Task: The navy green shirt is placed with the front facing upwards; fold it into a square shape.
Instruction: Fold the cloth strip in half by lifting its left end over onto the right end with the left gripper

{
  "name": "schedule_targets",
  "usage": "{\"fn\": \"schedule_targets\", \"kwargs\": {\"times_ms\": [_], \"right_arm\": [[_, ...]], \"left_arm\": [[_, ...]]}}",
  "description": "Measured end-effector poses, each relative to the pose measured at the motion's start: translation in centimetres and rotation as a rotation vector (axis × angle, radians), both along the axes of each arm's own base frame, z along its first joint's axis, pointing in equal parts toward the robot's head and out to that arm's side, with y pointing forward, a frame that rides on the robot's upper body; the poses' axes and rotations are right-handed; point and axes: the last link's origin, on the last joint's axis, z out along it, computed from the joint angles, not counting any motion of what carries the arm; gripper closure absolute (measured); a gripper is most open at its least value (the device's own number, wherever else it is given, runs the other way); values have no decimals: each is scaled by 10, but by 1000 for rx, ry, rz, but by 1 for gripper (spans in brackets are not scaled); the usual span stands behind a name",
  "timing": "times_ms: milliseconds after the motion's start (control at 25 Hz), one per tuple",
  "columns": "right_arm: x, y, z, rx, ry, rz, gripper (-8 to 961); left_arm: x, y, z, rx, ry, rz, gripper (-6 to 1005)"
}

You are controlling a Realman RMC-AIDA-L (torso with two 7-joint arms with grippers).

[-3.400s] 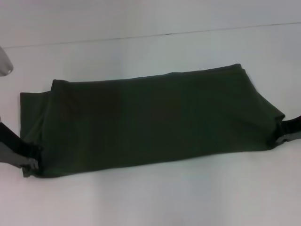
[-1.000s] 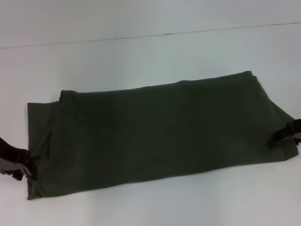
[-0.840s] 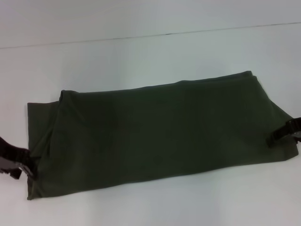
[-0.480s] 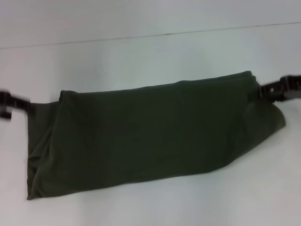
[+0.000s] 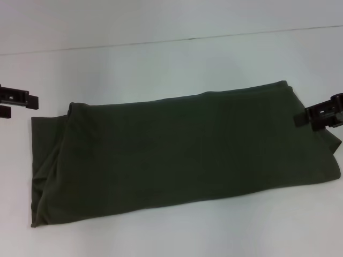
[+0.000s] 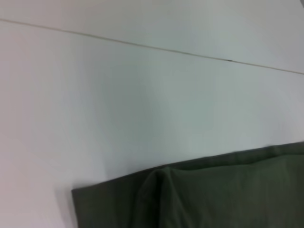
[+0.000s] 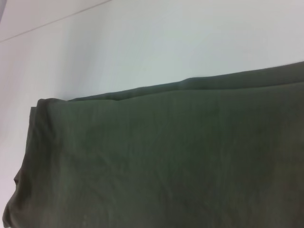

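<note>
From the head camera, the navy green shirt [image 5: 177, 150] lay folded into a long band on the white bench [image 5: 161, 59]. The left gripper [image 5: 15, 103], jaws parted and empty, hovered beside its far left corner. The right gripper [image 5: 321, 114] overlapped the shirt's right end; its jaws' state was unclear. The left wrist camera showed only that folded corner [image 6: 156, 194] on the bench. The right wrist camera showed the shirt's broad folded surface [image 7: 166, 161].

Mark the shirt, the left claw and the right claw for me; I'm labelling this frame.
navy green shirt [image 5: 182, 147], head view, middle of the folded cloth.
left claw [image 5: 20, 101], head view, between its fingertips.
right claw [image 5: 315, 115], head view, fingertips over the shirt's end.
</note>
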Motion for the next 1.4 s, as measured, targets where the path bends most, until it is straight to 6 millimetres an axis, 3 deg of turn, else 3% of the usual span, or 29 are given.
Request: {"fn": "schedule_targets", "kwargs": {"times_ms": [360,640,1400], "right_arm": [[-10,9,-1,3,-3,28,216],[-13,11,-2,10,9,37,220],[-14,13,-5,25,30,32,220]], "left_arm": [[-2,1,-3,-43,8,-4,164],[-29,0,-24,-97,92,153,173],[-45,1,-65,-167,114,249,172]]}}
